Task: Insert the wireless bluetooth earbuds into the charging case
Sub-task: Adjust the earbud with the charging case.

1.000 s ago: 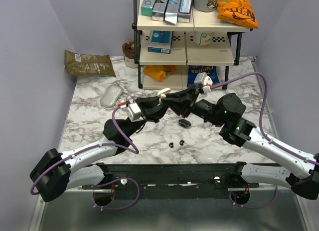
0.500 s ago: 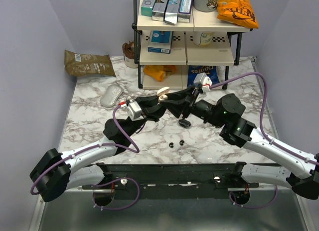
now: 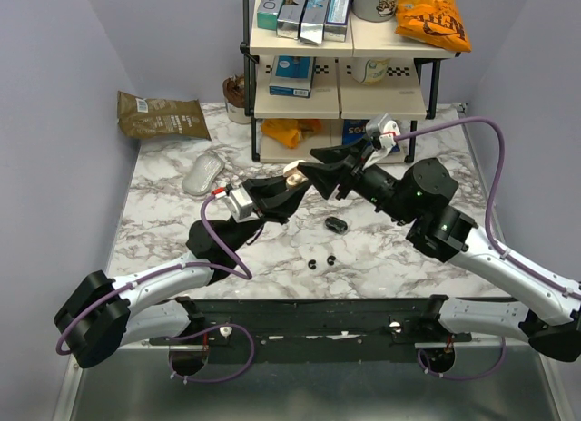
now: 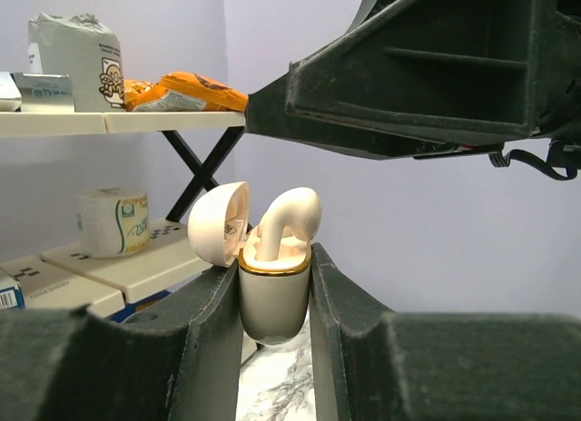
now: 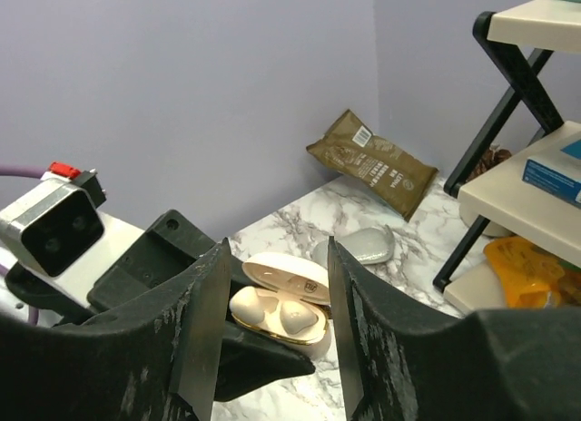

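My left gripper (image 4: 275,280) is shut on a cream charging case (image 4: 272,303) and holds it upright above the table, lid (image 4: 220,223) open. Two cream buds sit in it (image 5: 300,317); one (image 4: 292,214) stands up out of its socket. The case also shows in the top view (image 3: 292,171). My right gripper (image 5: 277,258) is open and empty, with its fingers at the case and closing on it (image 3: 313,176). Two tiny black earbuds (image 3: 313,263) (image 3: 330,259) lie on the marble table (image 3: 163,221) near the front, beside a black oval pod (image 3: 337,225).
A shelf rack (image 3: 340,76) with boxes and snack bags stands at the back. A brown bag (image 3: 162,114) lies at the back left. A grey oval object (image 3: 201,176) lies on the left of the table.
My right gripper has moved up a little but is still at the case. My left gripper still holds the case in about the same place.
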### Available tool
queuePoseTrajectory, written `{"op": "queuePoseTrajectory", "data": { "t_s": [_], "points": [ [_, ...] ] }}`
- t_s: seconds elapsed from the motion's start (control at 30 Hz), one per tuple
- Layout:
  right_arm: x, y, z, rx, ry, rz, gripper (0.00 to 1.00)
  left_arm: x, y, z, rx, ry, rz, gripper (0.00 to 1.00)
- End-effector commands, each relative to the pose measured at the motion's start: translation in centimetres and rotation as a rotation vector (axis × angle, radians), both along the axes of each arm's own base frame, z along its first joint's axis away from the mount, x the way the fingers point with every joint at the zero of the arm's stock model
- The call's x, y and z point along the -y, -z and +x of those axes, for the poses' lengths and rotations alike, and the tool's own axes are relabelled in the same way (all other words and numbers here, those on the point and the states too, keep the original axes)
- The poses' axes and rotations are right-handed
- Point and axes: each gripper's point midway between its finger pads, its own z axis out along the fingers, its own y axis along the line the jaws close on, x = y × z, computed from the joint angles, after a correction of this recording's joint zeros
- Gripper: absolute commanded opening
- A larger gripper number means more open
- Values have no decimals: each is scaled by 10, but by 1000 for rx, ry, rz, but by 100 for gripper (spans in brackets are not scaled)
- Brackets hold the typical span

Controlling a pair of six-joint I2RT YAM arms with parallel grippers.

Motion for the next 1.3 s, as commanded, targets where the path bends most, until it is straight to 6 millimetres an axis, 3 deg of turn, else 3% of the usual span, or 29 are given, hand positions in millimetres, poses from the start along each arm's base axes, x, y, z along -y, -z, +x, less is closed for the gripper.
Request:
{"op": "queuePoseTrajectory", "data": {
  "t_s": [0.0,0.1,0.13,0.33,0.67,1.27],
  "points": [
    [10,3,12,-27,86,-23,54,-7,-7,-5,16,1,-47,0],
    [16,10,10,-13,95,-51,42,-8,-5,-5,10,-1,-46,0],
    [16,11,7,-6,83,-56,30,-8,-4,-5,8,-1,-44,0],
    [17,19,-4,-2,33,-83,1,-8,-4,-4,8,-6,-44,0],
    [4,42,-24,-19,-104,-167,1,-8,-5,-2,9,-14,-39,0],
    [-6,47,-26,-36,-145,-195,1,-4,-6,-3,10,2,-29,0]
  ]
}}
